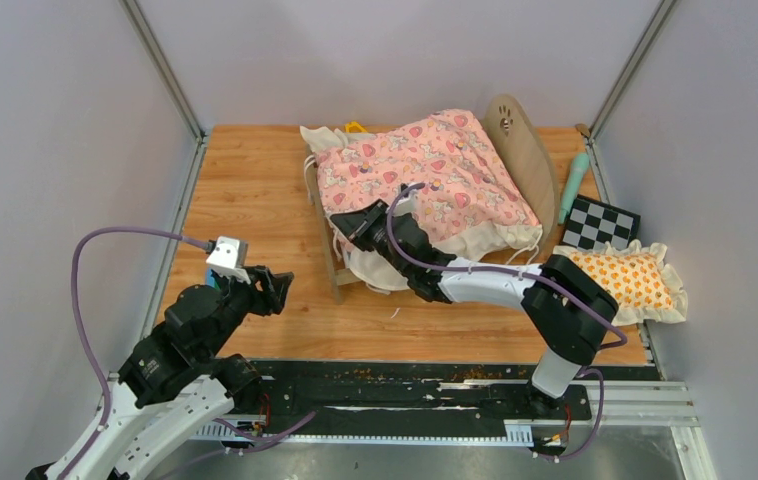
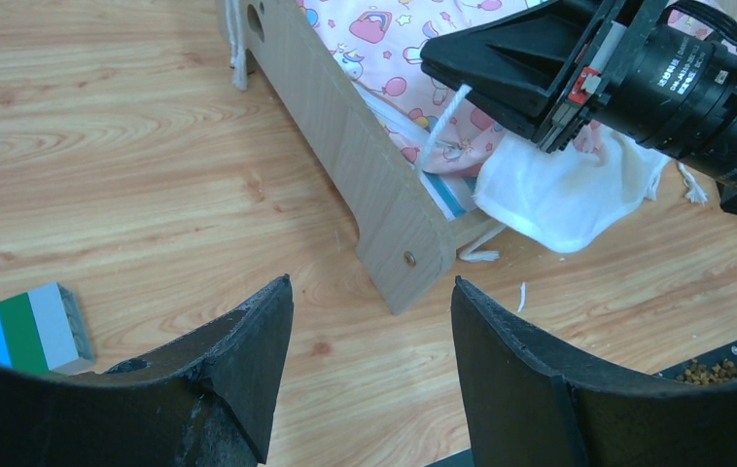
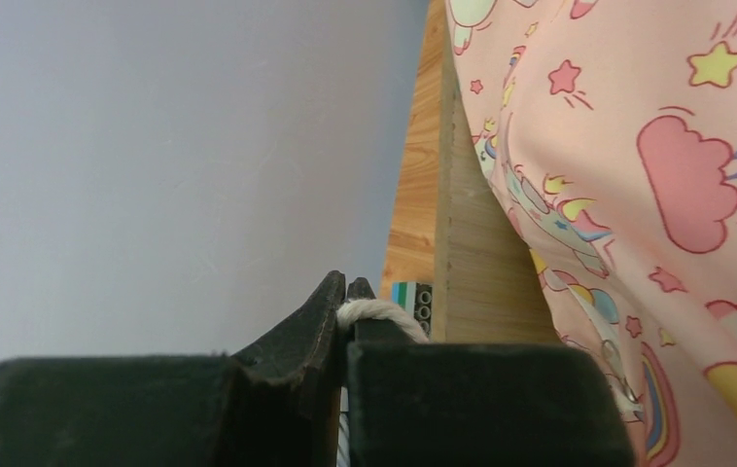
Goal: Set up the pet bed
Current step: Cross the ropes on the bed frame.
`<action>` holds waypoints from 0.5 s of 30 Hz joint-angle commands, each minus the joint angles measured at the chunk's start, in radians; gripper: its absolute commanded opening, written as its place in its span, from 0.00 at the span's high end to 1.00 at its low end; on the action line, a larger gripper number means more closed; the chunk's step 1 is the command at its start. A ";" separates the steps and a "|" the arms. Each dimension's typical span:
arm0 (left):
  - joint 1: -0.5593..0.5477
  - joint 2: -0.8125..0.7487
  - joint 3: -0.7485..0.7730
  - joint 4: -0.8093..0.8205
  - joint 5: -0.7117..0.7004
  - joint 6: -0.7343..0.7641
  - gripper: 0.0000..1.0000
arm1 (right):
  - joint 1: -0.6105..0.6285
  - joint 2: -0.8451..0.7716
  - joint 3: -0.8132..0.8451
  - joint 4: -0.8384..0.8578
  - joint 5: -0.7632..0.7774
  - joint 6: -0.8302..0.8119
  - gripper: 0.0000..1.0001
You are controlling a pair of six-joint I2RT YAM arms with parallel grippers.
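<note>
Pinching a white string by the pet bed, our right hand is squeezed tight. Our left hand hangs spread wide over the tabletop.

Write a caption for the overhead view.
Right pincer pinches a white cord at the pet bed; left pincer hovers open.
</note>
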 commanded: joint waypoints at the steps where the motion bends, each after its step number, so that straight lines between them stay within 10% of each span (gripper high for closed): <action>1: -0.003 0.004 -0.008 0.040 0.007 0.014 0.32 | 0.021 0.011 0.013 -0.043 0.042 -0.083 1.00; 15: -0.003 0.008 -0.012 0.043 0.020 0.013 0.32 | 0.101 -0.017 0.017 -0.171 0.124 -0.229 0.68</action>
